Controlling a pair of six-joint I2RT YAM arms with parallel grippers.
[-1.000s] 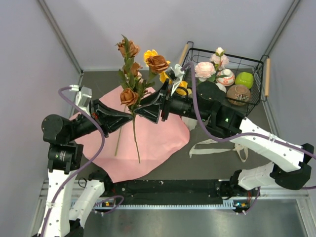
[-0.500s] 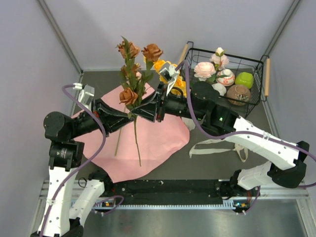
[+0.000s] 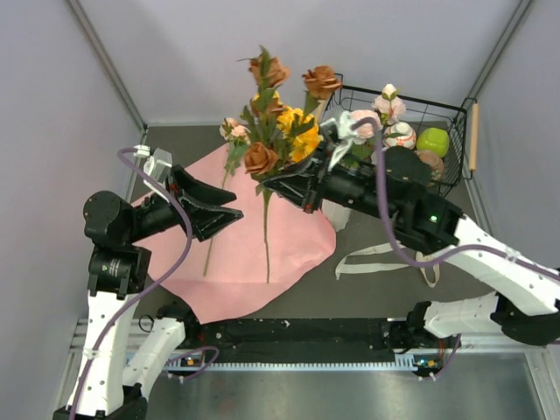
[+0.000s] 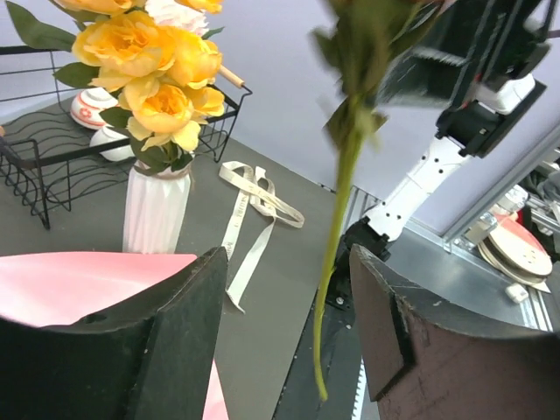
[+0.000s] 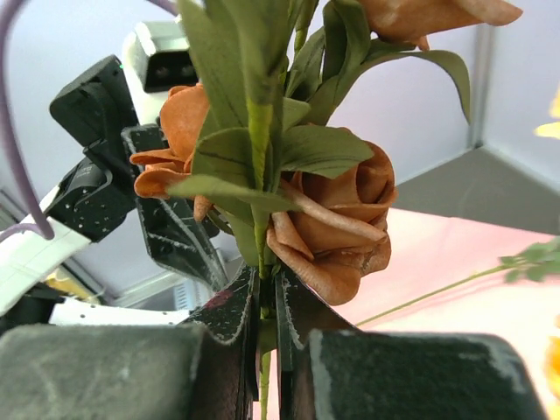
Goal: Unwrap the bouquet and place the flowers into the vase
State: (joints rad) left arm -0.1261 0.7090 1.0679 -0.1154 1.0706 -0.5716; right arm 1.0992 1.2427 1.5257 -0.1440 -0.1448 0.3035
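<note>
Top view: we find the right end effector [image 3: 267,179] clamped on a flower spray [image 3: 260,158], stem upright. The vase [image 3: 335,216] stands just right, near the surface's middle.
Left wrist: left end effector [image 4: 289,262] open, empty.
Right wrist: grip confirmed.

I am working at my dark grey table [image 3: 378,299]. Pale grey walls [image 3: 394,44] are standing around it on three sides. Silver posts [image 3: 108,66] are running down the back corners. Soft light is falling evenly over everything.
</note>
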